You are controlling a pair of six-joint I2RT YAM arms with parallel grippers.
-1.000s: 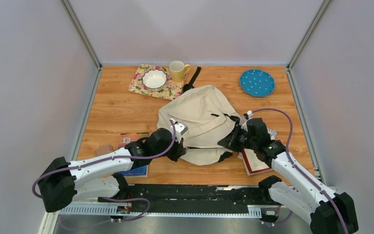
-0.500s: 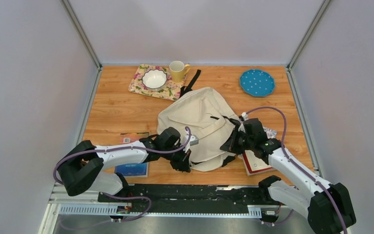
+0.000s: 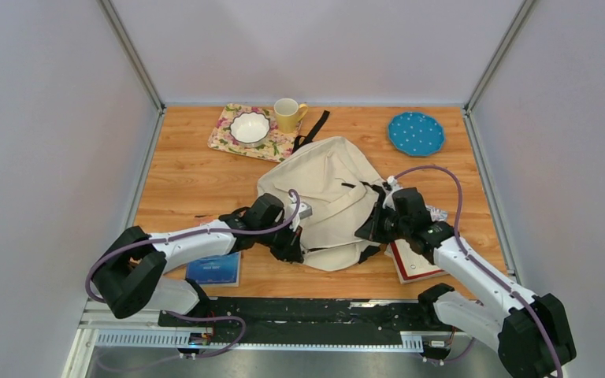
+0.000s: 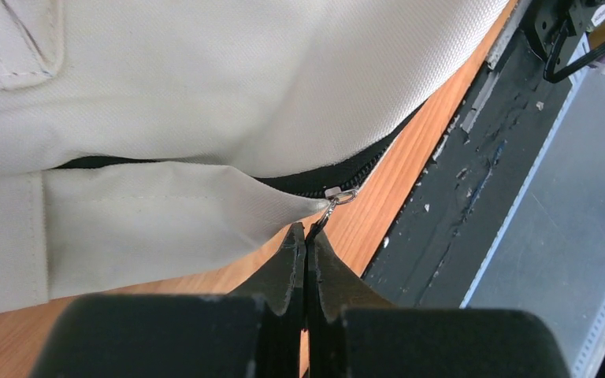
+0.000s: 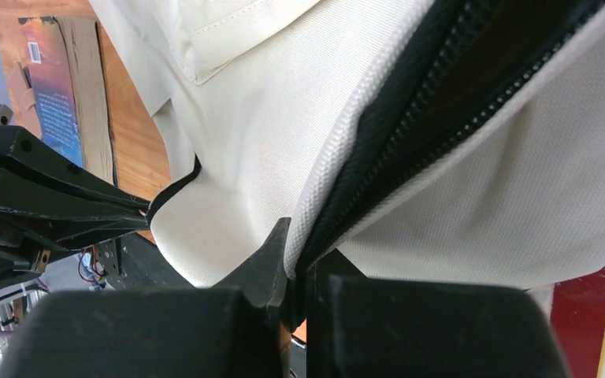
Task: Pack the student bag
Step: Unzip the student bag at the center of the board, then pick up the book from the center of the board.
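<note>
The cream student bag point(image 3: 323, 193) lies in the middle of the table with its opening toward the near edge. My left gripper point(image 3: 293, 250) is shut on the bag's zipper pull point(image 4: 324, 214) at the near left rim; the pull's metal ring point(image 4: 343, 195) shows just past the fingertips. My right gripper point(image 3: 366, 230) is shut on the bag's opening edge, pinching the cream hem and black zipper tape point(image 5: 339, 213). The zipper is partly open, with dark lining showing in the right wrist view point(image 5: 512, 47).
A blue book point(image 3: 214, 269) lies at the near left under my left arm. A red-and-white book point(image 3: 411, 266) lies under my right arm. At the back stand a floral tray point(image 3: 228, 142) with a white bowl point(image 3: 250, 127), a yellow mug point(image 3: 287, 115) and a blue plate point(image 3: 416, 133).
My left gripper first slid toward the near edge along the bag's rim, then drew back a little to the left and away. The bag's near edge shifted with it. The right gripper held still.
</note>
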